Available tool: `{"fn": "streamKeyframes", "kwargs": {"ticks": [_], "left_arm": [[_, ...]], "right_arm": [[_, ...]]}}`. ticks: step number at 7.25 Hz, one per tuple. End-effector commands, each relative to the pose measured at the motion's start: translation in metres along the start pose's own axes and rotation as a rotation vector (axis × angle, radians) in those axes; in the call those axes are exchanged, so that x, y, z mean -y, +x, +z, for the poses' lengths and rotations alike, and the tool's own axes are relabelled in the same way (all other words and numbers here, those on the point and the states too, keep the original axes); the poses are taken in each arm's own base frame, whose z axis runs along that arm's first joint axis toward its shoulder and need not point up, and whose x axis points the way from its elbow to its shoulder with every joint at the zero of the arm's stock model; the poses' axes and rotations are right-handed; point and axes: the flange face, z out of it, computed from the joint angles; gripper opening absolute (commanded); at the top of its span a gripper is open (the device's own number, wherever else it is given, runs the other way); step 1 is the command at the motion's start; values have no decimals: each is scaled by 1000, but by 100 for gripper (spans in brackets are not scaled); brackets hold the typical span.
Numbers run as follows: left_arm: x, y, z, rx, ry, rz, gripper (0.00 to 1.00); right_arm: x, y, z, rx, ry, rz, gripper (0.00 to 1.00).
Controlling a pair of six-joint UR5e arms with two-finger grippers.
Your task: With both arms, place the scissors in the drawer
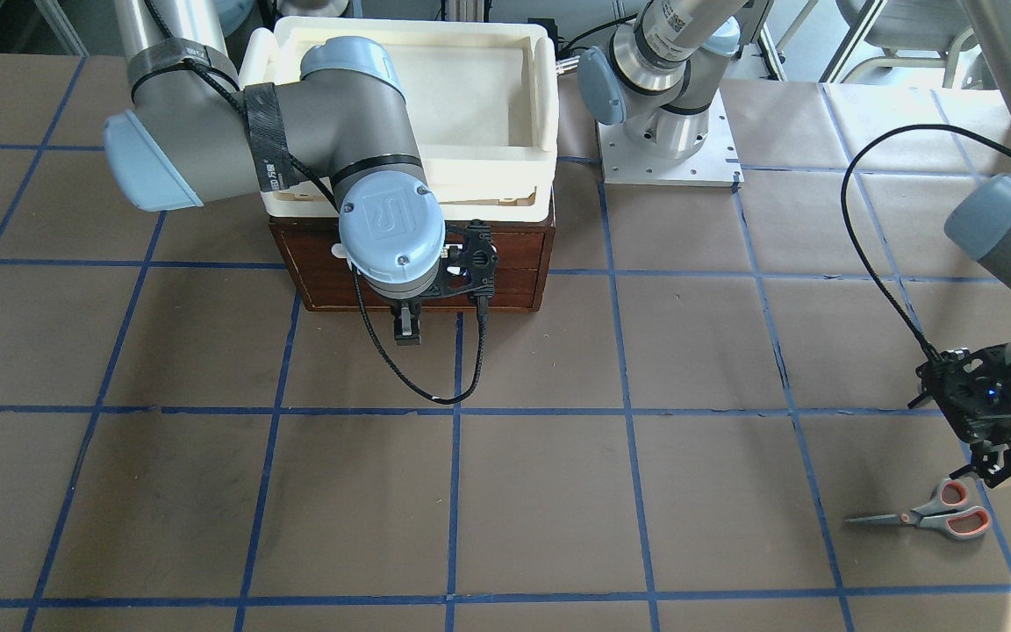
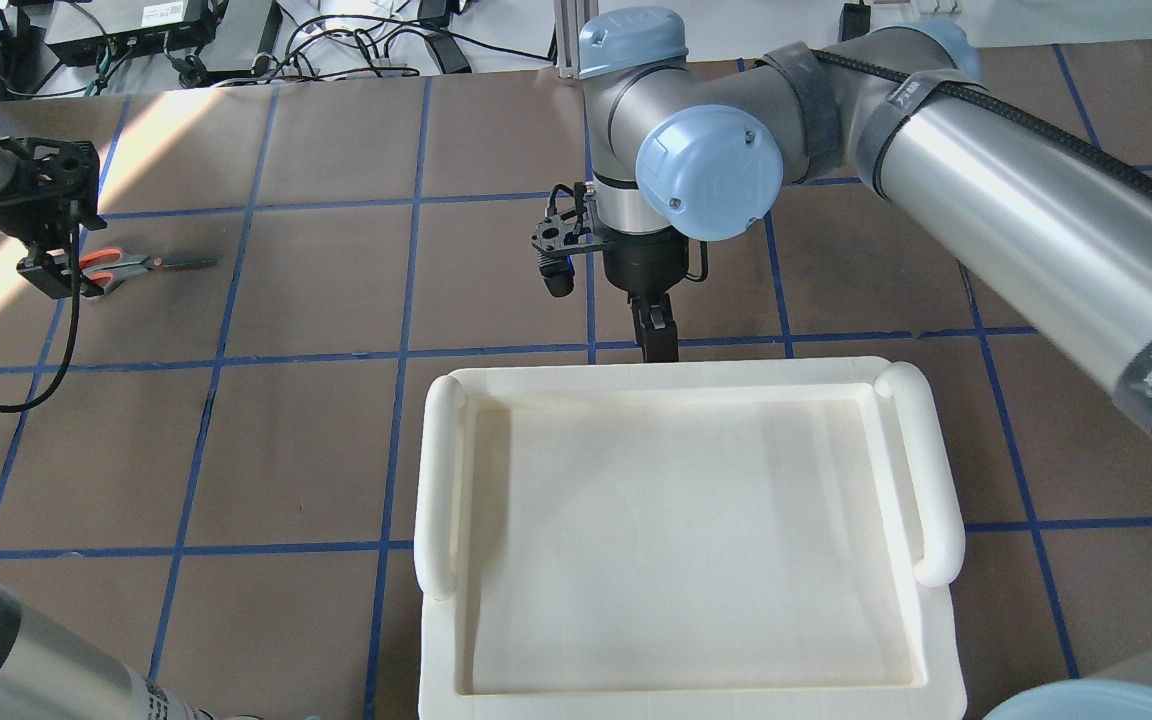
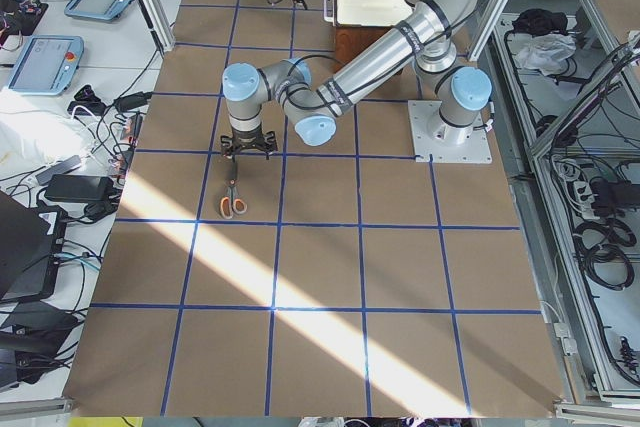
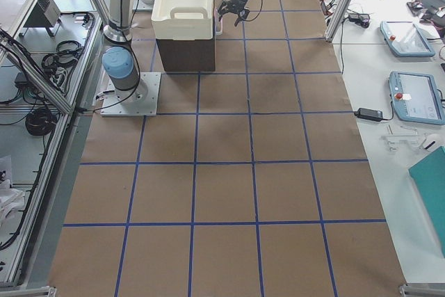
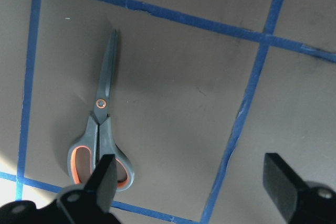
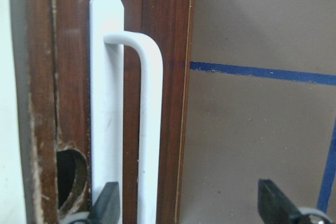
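Spread wide, left tool [image 5: 191, 179] hovers near ungrasped scissors [image 5: 100, 129]; right tool [image 6: 190, 200], likewise spread, faces the handle [image 6: 149, 129] of the unopened drawer [image 6: 71, 51].

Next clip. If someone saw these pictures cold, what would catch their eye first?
The orange-lined scissors lie shut on the table at the robot's left end, with the left gripper open by their handles. The right gripper hangs open before the dark drawer, which carries a big cream bin.
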Motion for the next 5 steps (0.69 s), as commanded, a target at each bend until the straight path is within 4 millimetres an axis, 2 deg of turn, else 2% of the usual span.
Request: {"fn": "streamKeyframes", "kwargs": {"ticks": [1,2,4,5], "left_arm": [[-9,-22,36,-13,12,33,96],[-14,-33,46,-5,11,46,96],[-22,-39,78,-23,39,73,94],[-22,-47,87,20,61,126,89]], "right_arm": [[0,0,10,13,2,5,93],[1,-1,16,25,0,5,92],[-1,-2,25,42,-1,11,90],[0,-2,24,37,-2,2,77]]}}
